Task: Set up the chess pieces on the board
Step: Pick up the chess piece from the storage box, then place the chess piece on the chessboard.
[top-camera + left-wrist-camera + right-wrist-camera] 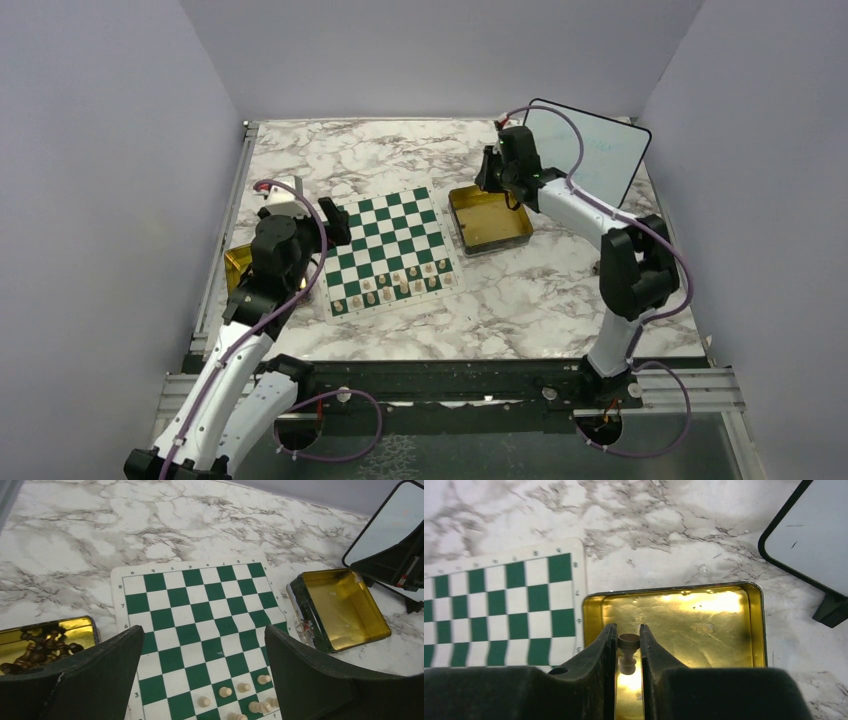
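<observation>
The green-and-white board (385, 235) lies at the table's middle. Several cream chess pieces (400, 285) stand on its near rows, also seen in the left wrist view as chess pieces (225, 691) on the board (200, 615). My left gripper (335, 220) hangs open above the board's left side, its fingers wide apart around nothing (202, 630). My right gripper (497, 185) is over the right gold tin (490, 220). It is shut (628, 627) on one cream chess piece (628, 652), pinched at its base just above the tin (704, 620).
A second gold tin (238, 265) at the board's left holds dark pieces (45, 642). A framed whiteboard (590, 150) stands propped at the back right, just behind the right tin (345, 607). Grey walls close in the marble table on three sides.
</observation>
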You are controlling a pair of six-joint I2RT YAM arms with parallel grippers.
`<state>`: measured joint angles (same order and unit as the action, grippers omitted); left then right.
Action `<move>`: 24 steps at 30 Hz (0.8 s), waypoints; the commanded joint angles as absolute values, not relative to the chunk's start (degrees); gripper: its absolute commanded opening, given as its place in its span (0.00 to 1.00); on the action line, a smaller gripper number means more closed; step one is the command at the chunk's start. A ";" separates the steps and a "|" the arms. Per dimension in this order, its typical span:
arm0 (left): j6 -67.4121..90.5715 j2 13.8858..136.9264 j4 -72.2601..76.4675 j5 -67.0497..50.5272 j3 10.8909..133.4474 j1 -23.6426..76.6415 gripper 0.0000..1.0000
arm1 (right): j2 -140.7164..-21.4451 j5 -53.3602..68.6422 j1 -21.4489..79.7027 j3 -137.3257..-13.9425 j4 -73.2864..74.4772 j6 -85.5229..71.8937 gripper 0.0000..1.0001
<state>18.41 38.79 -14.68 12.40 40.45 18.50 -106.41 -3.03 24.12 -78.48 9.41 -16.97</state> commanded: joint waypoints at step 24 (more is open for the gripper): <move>38.77 75.42 17.07 -0.76 54.04 31.85 0.70 | -93.87 9.61 24.72 -54.61 -32.24 -82.82 0.14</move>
<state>38.41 72.12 9.76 -1.23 49.34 29.02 -95.04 9.47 24.03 -55.66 -24.80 -73.78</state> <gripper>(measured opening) 0.723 0.220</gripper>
